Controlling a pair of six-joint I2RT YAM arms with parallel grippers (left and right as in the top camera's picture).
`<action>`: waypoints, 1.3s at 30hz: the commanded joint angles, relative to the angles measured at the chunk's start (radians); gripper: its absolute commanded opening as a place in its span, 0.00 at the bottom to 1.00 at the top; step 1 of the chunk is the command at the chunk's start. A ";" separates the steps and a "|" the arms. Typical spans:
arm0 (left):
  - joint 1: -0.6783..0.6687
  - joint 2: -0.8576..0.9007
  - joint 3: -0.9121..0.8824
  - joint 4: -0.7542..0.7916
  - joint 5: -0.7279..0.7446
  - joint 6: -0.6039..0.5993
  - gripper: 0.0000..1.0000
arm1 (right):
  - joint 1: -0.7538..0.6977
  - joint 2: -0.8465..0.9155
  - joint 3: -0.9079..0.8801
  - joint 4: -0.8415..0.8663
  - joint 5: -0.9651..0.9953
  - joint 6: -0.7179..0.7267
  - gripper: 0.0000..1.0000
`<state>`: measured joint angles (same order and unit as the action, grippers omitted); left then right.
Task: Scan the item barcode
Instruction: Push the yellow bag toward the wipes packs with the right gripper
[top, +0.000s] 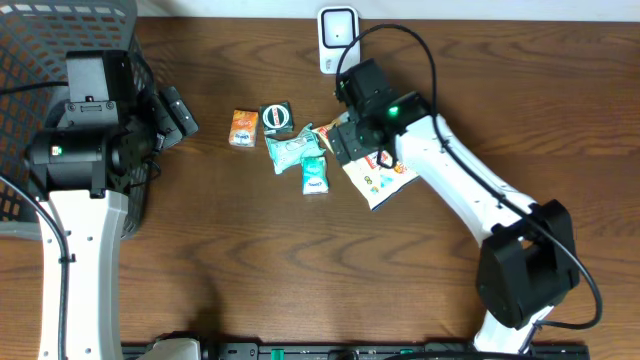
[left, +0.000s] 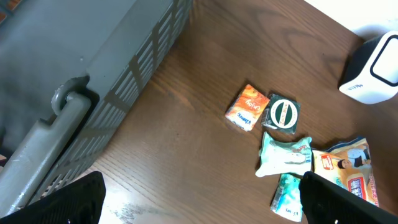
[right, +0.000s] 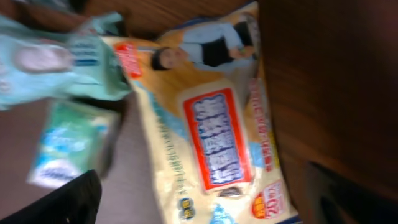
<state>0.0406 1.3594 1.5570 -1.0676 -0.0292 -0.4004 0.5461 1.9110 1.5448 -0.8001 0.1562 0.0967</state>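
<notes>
A cream snack packet (top: 385, 180) with a red-framed label lies flat on the wooden table, below the white scanner (top: 338, 38). My right gripper (top: 347, 135) hovers over the packet's left end, open and holding nothing. In the right wrist view the packet (right: 217, 130) fills the space between the spread fingers of the right gripper (right: 205, 205). No barcode shows on it. My left gripper (top: 178, 113) is open and empty beside the basket, well left of the items. In the left wrist view a small green pack shows between the fingers of the left gripper (left: 202, 205), by the right one.
A grey basket (top: 40, 60) stands at the far left. Beside the cream packet lie an orange packet (top: 243, 127), a dark packet with a round mark (top: 277, 119), a teal pouch (top: 290, 150) and a small green pack (top: 314, 175).
</notes>
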 joint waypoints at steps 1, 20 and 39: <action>0.005 -0.006 0.000 -0.002 -0.006 -0.009 0.98 | 0.034 0.006 -0.014 0.004 0.227 0.034 0.99; 0.005 -0.006 0.000 -0.001 -0.006 -0.009 0.98 | 0.132 0.006 -0.116 0.081 0.242 0.037 0.83; 0.005 -0.006 0.000 -0.002 -0.006 -0.009 0.98 | 0.200 0.006 -0.328 0.365 0.328 -0.106 0.74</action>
<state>0.0406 1.3594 1.5570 -1.0672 -0.0292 -0.4004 0.7246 1.9152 1.2327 -0.4580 0.4488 0.0486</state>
